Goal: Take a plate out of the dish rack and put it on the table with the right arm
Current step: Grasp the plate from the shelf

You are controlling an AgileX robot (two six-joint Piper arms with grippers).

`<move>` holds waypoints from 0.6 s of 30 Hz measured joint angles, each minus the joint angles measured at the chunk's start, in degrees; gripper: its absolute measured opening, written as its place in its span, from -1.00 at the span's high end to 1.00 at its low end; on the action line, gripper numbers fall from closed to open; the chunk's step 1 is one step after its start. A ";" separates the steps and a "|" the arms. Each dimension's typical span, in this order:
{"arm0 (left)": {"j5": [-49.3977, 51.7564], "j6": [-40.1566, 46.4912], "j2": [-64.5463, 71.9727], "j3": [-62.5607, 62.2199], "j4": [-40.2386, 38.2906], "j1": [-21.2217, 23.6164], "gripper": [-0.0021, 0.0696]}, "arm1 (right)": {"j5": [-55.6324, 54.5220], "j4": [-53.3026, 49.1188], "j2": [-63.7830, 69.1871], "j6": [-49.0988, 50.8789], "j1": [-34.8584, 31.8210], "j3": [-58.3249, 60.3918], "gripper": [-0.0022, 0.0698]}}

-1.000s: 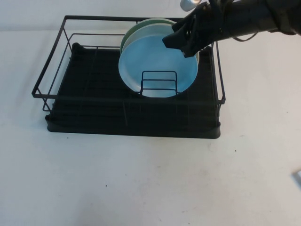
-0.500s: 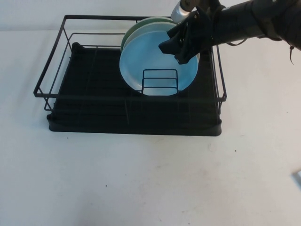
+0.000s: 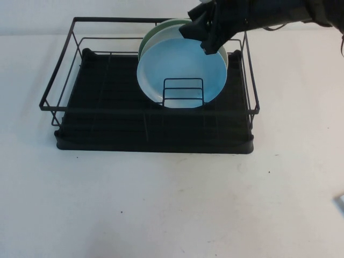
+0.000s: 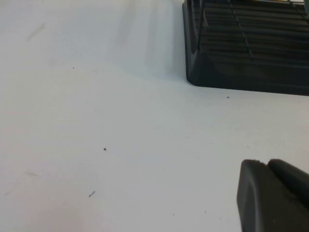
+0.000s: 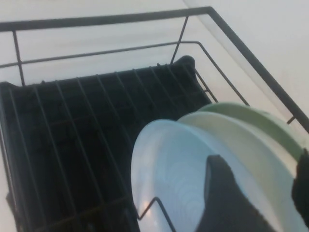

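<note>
The black dish rack (image 3: 64, 80) stands at the far middle of the white table (image 3: 161, 204). In its small wire holder (image 3: 183, 92) three plates stand upright: the sky-blue plate (image 3: 177, 67) in front, a pale mint-white plate behind it and a green plate (image 3: 146, 42) at the back. My right gripper (image 3: 205, 33) is open at the plates' upper right rims. In the right wrist view one of its fingers (image 5: 222, 198) is in front of the blue plate (image 5: 166, 174), and the other is past the green plate (image 5: 270, 126). My left gripper (image 4: 264, 163) is shut over bare table, near the rack's corner (image 4: 203, 72).
The rack's tall wire frame (image 3: 250, 70) stands close to my right arm. The rack's left half holds nothing. A small pale object (image 3: 341, 203) lies at the table's right edge. Open table lies in front of the rack.
My right gripper has barely moved and is still at the plates' upper right rims. The plates stay in the holder.
</note>
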 joint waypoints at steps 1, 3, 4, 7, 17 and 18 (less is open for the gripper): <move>0.00 0.00 0.00 0.00 0.00 0.00 0.95 | -0.11 -0.37 0.13 -0.18 0.00 0.00 0.14; 0.00 0.00 0.00 0.00 0.00 0.00 0.95 | -0.25 -0.76 0.78 -0.60 0.00 0.00 0.14; 0.00 0.00 0.00 0.00 0.00 0.00 0.95 | -0.36 -1.02 1.30 -0.89 0.00 0.00 0.14; 0.00 0.00 0.00 0.00 0.00 0.00 0.95 | -1.72 -1.22 2.87 -2.18 0.00 0.00 0.14; 0.00 0.00 0.00 0.00 0.00 0.00 0.95 | -5.43 -1.47 5.27 -3.67 0.00 0.00 0.14; 0.00 0.00 0.00 0.00 0.00 0.00 0.95 | -5.52 -1.47 5.46 -3.67 0.00 0.00 0.15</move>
